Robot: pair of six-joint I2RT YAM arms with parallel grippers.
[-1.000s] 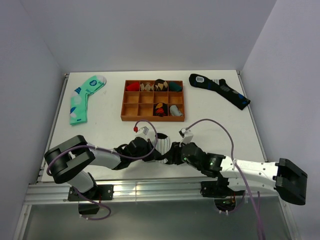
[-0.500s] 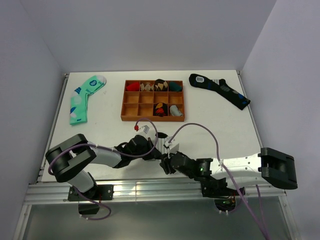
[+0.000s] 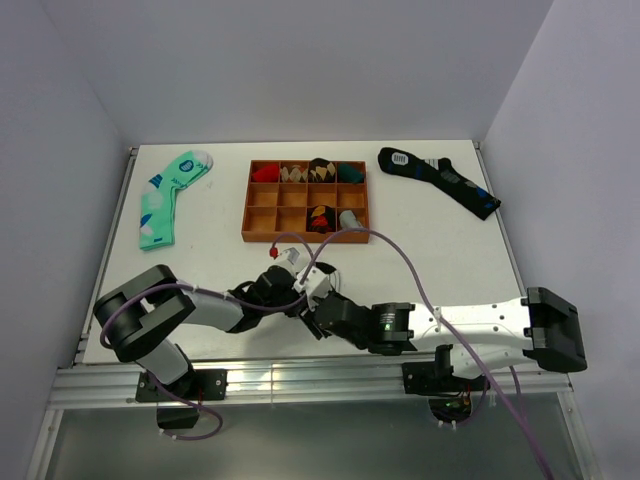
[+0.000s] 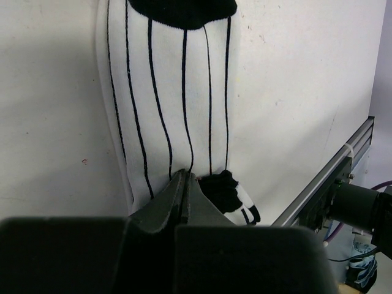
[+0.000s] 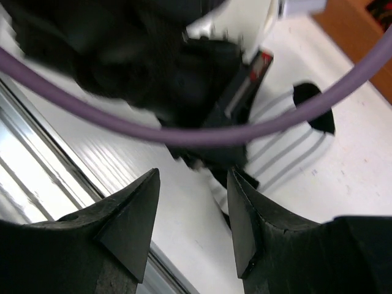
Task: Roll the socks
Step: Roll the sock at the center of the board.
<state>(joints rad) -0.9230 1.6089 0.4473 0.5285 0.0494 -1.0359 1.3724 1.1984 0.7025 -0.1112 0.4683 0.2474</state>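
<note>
The white sock [image 4: 171, 92] with thin black stripes lies flat on the table, black cuff at the top, and a black patch [image 4: 225, 187] by my left fingertips. My left gripper [image 4: 185, 174] is shut, its tips pressed together on the sock's near end. In the top view only a bit of the sock [image 3: 322, 272] shows, beyond the left gripper [image 3: 290, 296]. My right gripper [image 3: 313, 318] sits just in front of it, open. In the right wrist view the right gripper [image 5: 190, 226] has bare table between its fingers, and the sock [image 5: 294, 147] lies just beyond the right finger.
A wooden compartment tray [image 3: 262, 210] holding rolled socks stands mid-table. A mint green sock [image 3: 170, 195] lies at the back left, a long black sock [image 3: 440, 178] at the back right. A purple cable [image 5: 245, 131] crosses the right wrist view. The metal table edge [image 4: 324, 184] is close.
My right arm has swung left, bringing its gripper from the sock's right side to just in front of the left gripper, jaws opening wider. The left gripper has stayed shut in place.
</note>
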